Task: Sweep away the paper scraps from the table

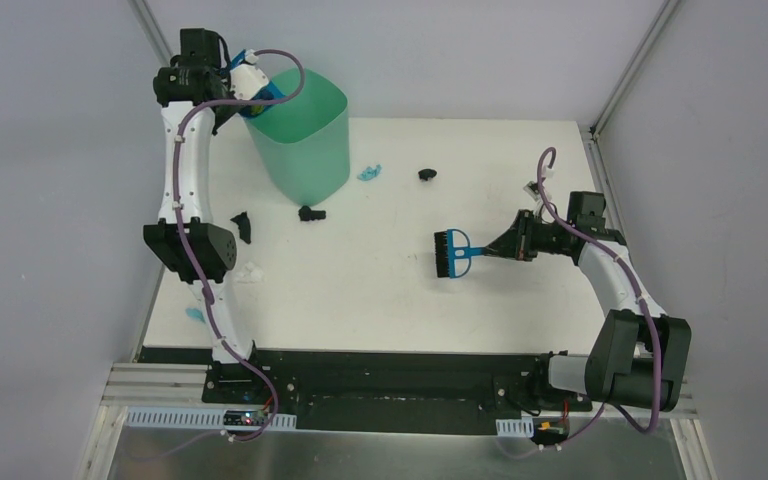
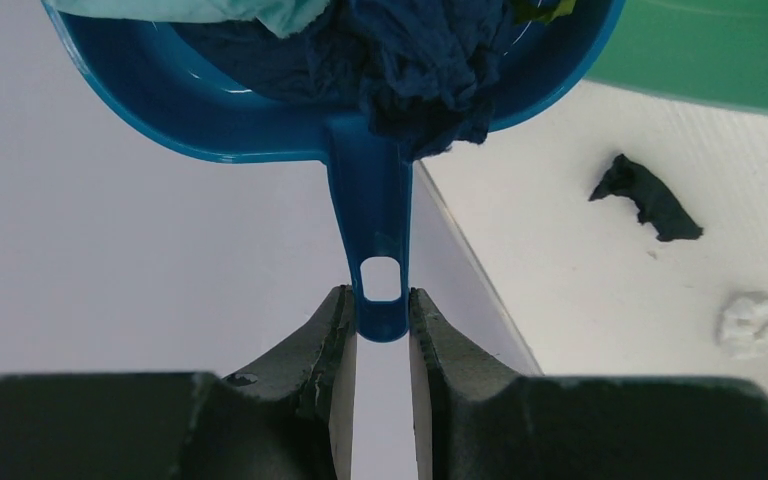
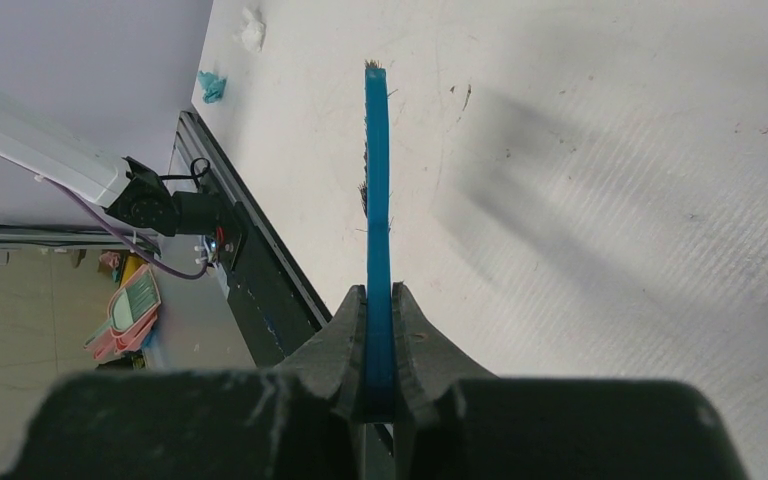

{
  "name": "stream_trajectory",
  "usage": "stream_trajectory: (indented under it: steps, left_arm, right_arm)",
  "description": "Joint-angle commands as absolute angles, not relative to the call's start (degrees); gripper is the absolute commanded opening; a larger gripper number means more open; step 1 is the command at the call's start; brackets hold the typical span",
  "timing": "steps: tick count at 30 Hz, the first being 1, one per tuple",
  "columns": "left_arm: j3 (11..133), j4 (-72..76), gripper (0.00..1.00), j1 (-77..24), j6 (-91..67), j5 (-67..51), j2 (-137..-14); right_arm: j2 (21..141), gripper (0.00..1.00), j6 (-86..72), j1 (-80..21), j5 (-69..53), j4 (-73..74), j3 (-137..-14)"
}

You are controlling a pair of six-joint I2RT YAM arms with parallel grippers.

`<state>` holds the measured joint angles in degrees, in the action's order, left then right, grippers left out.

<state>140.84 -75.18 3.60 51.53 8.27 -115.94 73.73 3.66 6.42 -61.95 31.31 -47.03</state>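
Table (image 1: 380, 290): you are working over a flat white top, faintly ribbed and scuffed, with a black front edge.
Bin (image 1: 305, 140): smooth mint-green plastic with rounded walls is standing at the far left of the table.
Left gripper (image 2: 382, 312): your matte black fingers are clamping the tip of the dustpan's flat handle, below its hanging slot.
Dustpan (image 2: 260, 120): you are holding this glossy blue rounded scoop raised at the bin's rim.
Scraps (image 2: 420, 70): crumpled dark and pale blue wads are filling the scoop. Black, white and pale blue wads are lying scattered on the table.
Right gripper (image 3: 380, 300): your fingers are pinching the brush's thin handle.
Brush (image 1: 452, 253): blue plastic with black bristles is sitting over the table's middle; contact is unclear.
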Motion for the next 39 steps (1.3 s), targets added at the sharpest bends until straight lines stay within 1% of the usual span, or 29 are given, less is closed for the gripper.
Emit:
stream_trajectory:
  steps: [1, 15, 28, 33, 39]
  left_arm:
    - [140.74, -70.53, 0.03, 1.13, 57.88, 14.90, -114.78]
    - [140.08, -62.60, 0.02, -3.56, 70.73, 23.80, -114.81]
    - [138.16, -55.88, 0.01, -5.11, 79.86, 28.08, -114.98]
    - [134.18, -49.55, 0.00, -5.11, 88.16, 29.54, -113.55]
    - [133.50, -45.47, 0.00, -5.18, 97.26, 29.25, -112.42]
  right_arm:
    - [73.44, 0.00, 6.21, 6.77, -63.28, 31.71, -49.65]
    - [72.34, 0.00, 6.21, 6.85, -62.51, 32.22, -49.53]
    - [71.92, 0.00, 6.48, 6.97, -62.19, 32.35, -49.61]
    - [71.67, 0.00, 6.69, 7.01, -62.27, 32.61, -49.63]
    - [71.53, 0.00, 6.84, 7.03, -62.21, 32.65, -49.74]
